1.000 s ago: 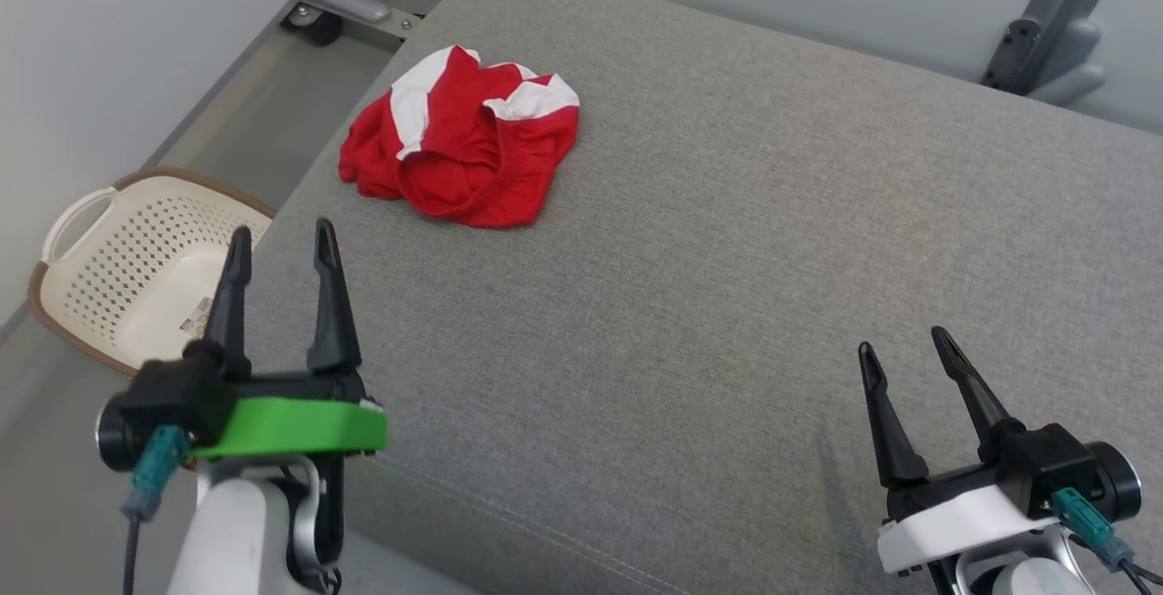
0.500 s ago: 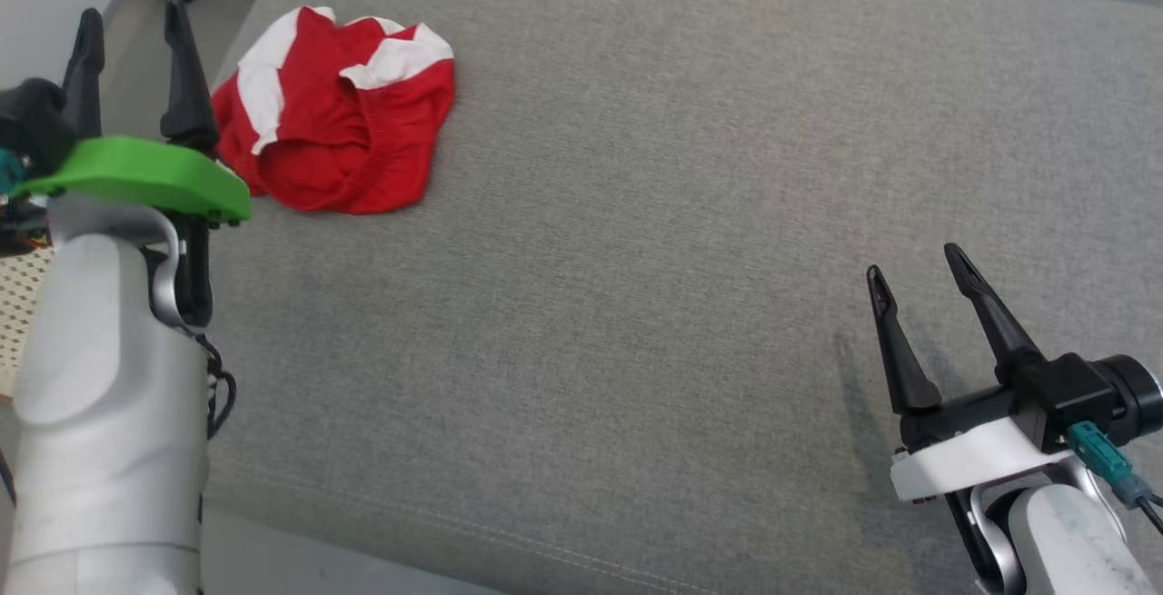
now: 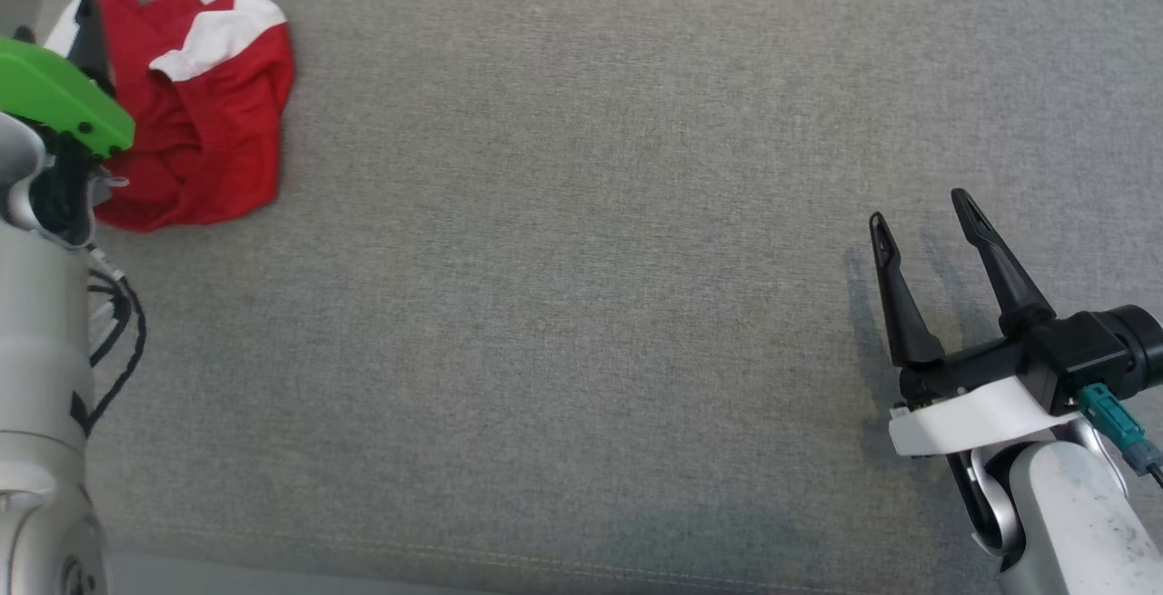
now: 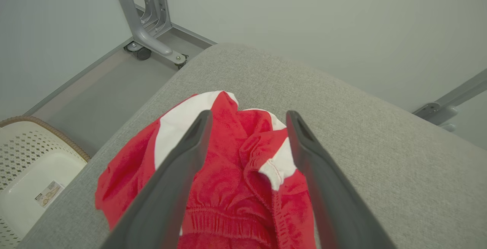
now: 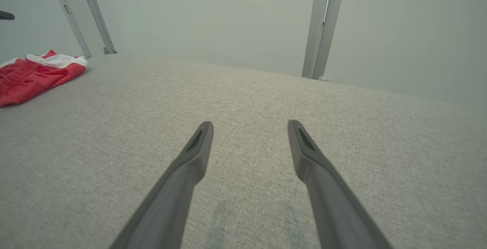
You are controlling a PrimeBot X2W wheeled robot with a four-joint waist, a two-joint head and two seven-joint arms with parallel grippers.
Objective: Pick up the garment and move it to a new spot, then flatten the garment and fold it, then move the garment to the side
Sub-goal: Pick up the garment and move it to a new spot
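My left hand (image 4: 249,115), fingers (image 4: 182,165) apart, hangs over the crumpled red-and-white cloth garment (image 4: 228,176) at the left corner of the grey fabric surface (image 3: 581,304); I should drop lower, straddle a thick fold, then close

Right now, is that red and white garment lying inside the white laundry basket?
No, the garment lies crumpled on the grey cushion, outside the laundry basket.

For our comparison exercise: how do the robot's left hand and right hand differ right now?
The left hand has a green mount; the right hand has a white mount. The left hand is over the red garment; the right hand is over bare cushion, far from it. Both are open, dark-fingered, holding nothing.
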